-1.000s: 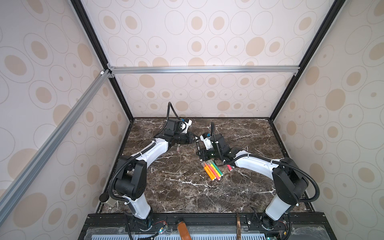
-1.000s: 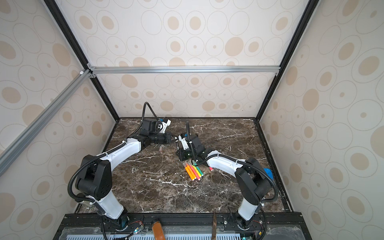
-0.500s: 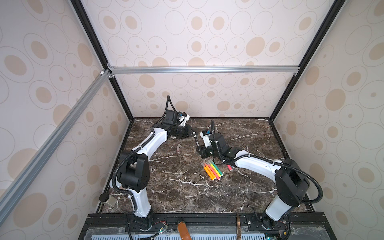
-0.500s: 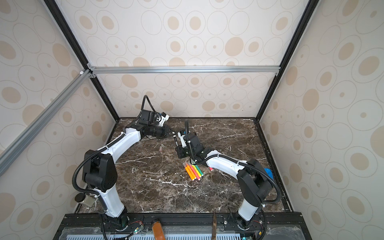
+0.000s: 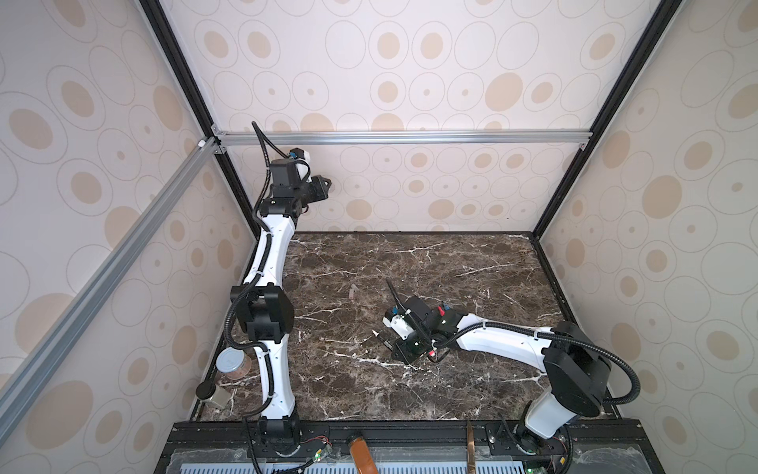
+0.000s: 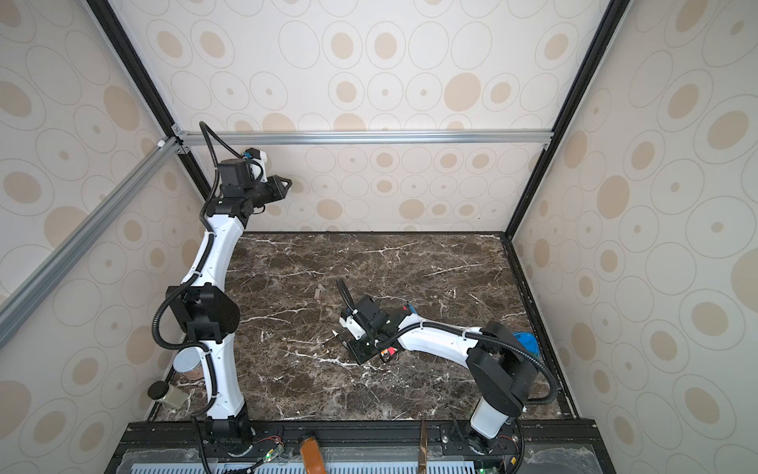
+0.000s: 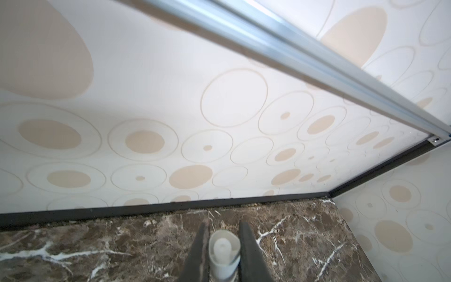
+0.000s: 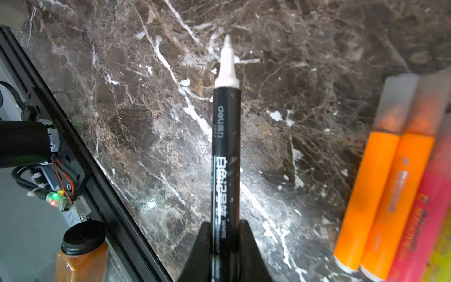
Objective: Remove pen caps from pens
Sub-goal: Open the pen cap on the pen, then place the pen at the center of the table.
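Left pincer (image 7: 224,227): jaws clamped on a whitish cap (image 7: 224,252), open end facing the wrist camera. In both top views this arm is raised high by the back wall (image 5: 410,193), at about 11 o'clock from the desk's (image 5: 451,266) centre, well clear of the surface.

Right pincer (image 8: 225,223): jaws closed on the black pen (image 8: 225,146), low over the desk near its centre. The pen's white tip is bare, so the cap is off.

Just beside the held pen lie two orange pens (image 8: 366,195) side by side, frosted caps (image 8: 395,102) on. A red pen (image 8: 429,219) touches them; its cap end is blurred, cannot tell.

A loose cap (image 5: 352,292) lies on the desk at about 11 o'clock from the right pincer, near it.

Progress, as a judgement: early. Black pen done, perhaps one other given the loose cap. Left to do: set down the held cap and pen, then uncap the orange pair and the rest of the bundle.
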### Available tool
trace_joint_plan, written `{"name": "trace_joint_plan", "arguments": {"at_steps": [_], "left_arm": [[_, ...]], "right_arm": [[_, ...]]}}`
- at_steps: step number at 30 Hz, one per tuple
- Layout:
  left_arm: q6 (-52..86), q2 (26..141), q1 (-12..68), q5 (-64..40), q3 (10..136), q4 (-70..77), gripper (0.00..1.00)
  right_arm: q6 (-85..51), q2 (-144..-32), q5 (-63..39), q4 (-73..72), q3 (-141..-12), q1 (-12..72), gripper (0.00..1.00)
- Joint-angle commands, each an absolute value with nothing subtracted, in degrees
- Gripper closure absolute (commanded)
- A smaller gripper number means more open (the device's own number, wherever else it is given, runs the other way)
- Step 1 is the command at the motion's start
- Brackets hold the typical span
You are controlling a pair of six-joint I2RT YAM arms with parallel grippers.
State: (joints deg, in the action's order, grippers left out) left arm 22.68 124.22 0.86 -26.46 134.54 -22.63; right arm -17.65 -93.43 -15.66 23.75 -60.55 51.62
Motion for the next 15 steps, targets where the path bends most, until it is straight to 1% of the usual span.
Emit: {"name": "trace_joint_plan", "arguments": {"at_steps": [1, 5, 10, 13, 15], "left_arm": [[20.5, 122.1, 3.8, -26.6, 130.8, -22.3, 1.00], [19.5, 114.3, 3.5, -26.5, 114.8, -17.8, 1.00], [19.1, 102.9, 3.0, -24.5, 91.0, -13.2, 1.00], [19.2, 98.0, 3.0, -24.3, 78.9, -10.7, 1.00], [19.5, 96.1, 3.0, -24.3, 73.1, -9.1, 1.00]], "right_arm": [[-17.2, -89.4, -14.2, 25.7, -61.5, 51.2, 1.00], [-16.9, -86.9, -12.2, 26.2, -61.7, 48.8, 1.00], [-15.5, -85.5, -8.6, 31.3, -61.6, 41.0, 1.00], [-14.1, -85.4, -7.7, 32.1, -60.5, 36.1, 1.00], [-13.2, -85.7, -7.7, 31.9, -60.0, 33.8, 1.00]]}}
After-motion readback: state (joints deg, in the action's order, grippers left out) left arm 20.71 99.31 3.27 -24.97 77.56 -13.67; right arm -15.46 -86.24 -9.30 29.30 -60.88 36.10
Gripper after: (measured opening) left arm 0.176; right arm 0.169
